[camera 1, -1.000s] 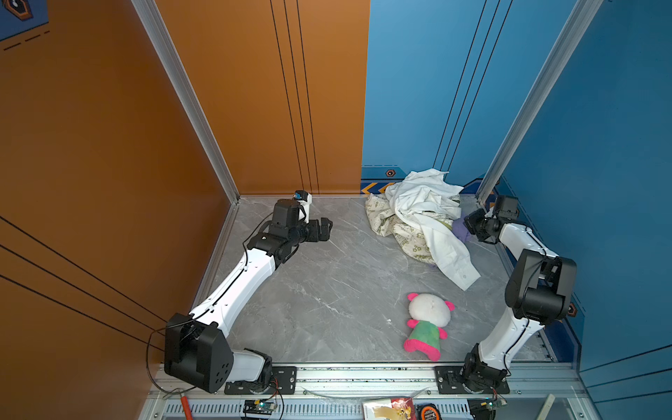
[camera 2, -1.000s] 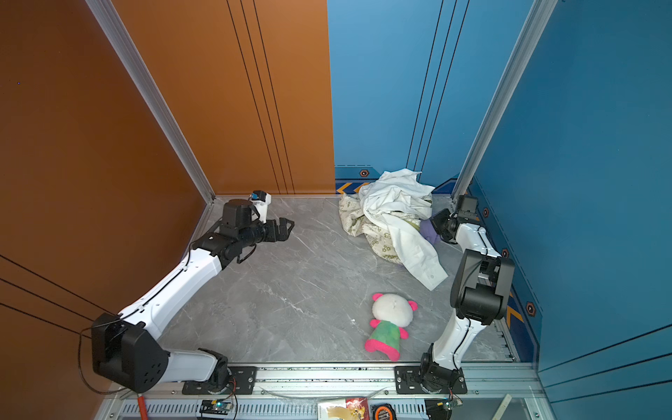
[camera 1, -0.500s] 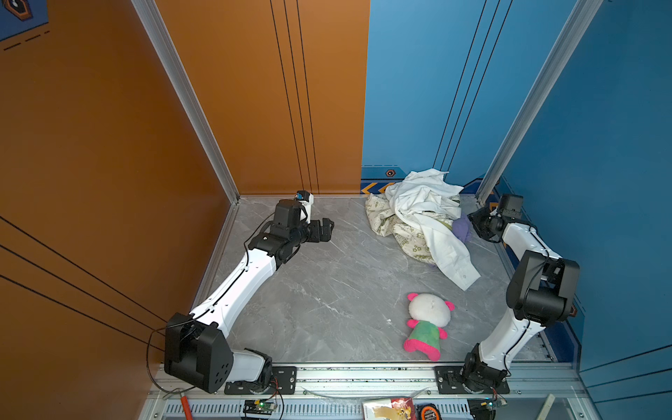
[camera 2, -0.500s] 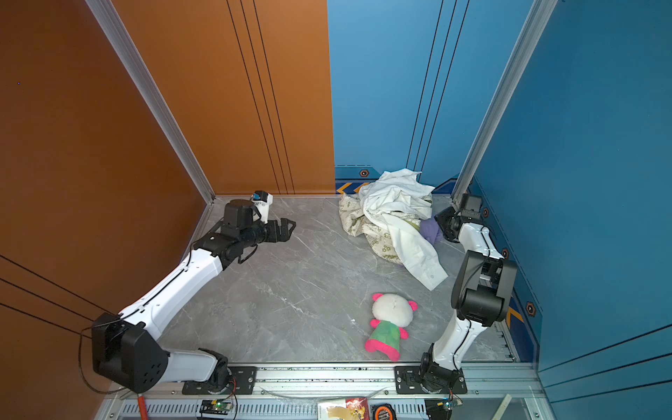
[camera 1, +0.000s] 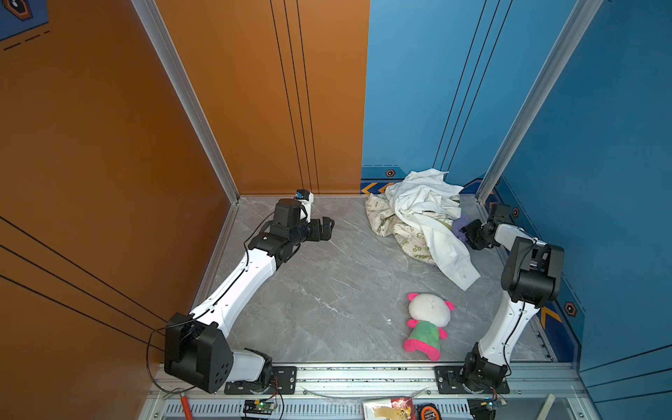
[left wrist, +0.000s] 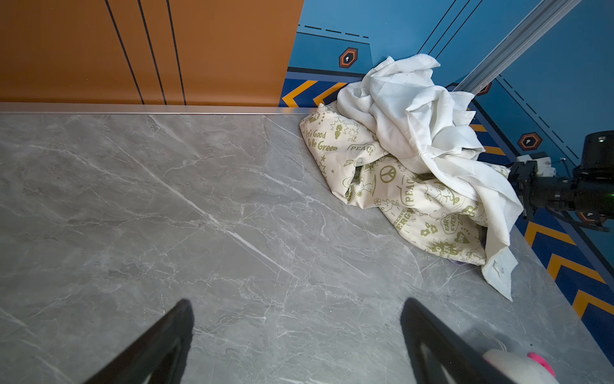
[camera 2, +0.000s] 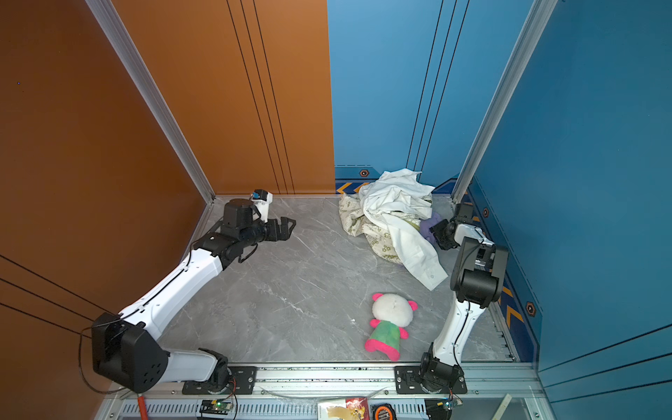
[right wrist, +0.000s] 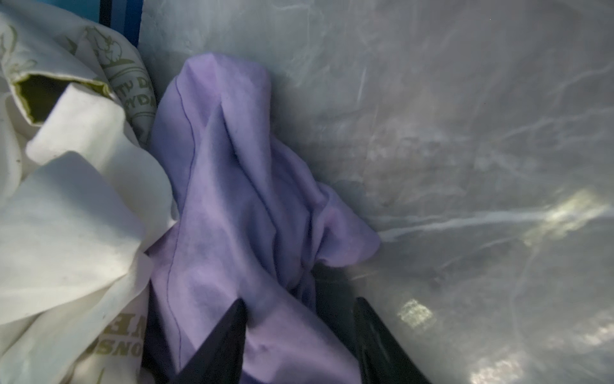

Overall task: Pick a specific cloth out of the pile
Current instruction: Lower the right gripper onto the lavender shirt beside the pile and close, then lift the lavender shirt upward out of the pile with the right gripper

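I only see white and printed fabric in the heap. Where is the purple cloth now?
In both top views the purple cloth peeks at the right edge of the pile, under the white shirt, beside the right end effector.

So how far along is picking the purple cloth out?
Done: the right gripper is at the cloth, beside the pile. In hand: jaws apart around a fold, not clamped. Left: close, pull it free. The left gripper hangs open, away.

Twin high top views; wrist cameras low, toward the pile point(left wrist: 408, 159)
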`<state>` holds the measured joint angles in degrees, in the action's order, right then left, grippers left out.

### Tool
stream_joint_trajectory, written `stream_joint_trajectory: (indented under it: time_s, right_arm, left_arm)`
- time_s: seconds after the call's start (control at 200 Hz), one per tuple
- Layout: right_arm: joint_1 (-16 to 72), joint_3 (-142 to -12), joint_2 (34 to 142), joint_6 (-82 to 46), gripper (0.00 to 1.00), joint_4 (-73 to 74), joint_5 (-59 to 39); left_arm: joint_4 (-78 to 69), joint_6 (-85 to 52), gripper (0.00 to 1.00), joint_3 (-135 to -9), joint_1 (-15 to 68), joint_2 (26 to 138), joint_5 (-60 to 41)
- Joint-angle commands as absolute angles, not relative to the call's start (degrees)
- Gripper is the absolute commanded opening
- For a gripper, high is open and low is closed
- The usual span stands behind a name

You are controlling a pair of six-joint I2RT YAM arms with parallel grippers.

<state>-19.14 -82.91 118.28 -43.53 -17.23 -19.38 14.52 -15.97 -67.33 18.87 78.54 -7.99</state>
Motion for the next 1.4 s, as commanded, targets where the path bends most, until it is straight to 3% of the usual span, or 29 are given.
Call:
stream_joint_trajectory:
  time_s: [0.0, 0.19, 0.435, 0.906, 1.396]
  right_arm:
    - [-19.4, -84.9, 120.5, -43.5, 0.45, -18.2, -20.3]
    - [-19.2, -83.8, 119.9, -45.1, 0.18, -15.3, -20.7]
    - [-19.2, -82.1, 114.7, -47.9, 0.0, -11.0, -20.2]
    - [-19.1, -77.6, 102.6, -52.9, 0.0, -2.2, -17.8]
    - [-18.8, -81.0, 96.1, -56.1, 0.0, 1.6, -15.5]
  left_arm:
    - [13.4, -15.6, 0.98, -68.1, 18.9, 78.8, -7.8]
    - [13.2, -15.7, 0.98, -69.0, 18.8, 80.0, -8.0]
    - [13.0, -16.0, 0.98, -69.3, 18.9, 80.2, -8.3]
    - [12.8, -16.5, 0.98, -67.0, 20.3, 77.0, -7.6]
    - [12.7, -16.4, 0.98, -65.4, 21.6, 74.4, -6.6]
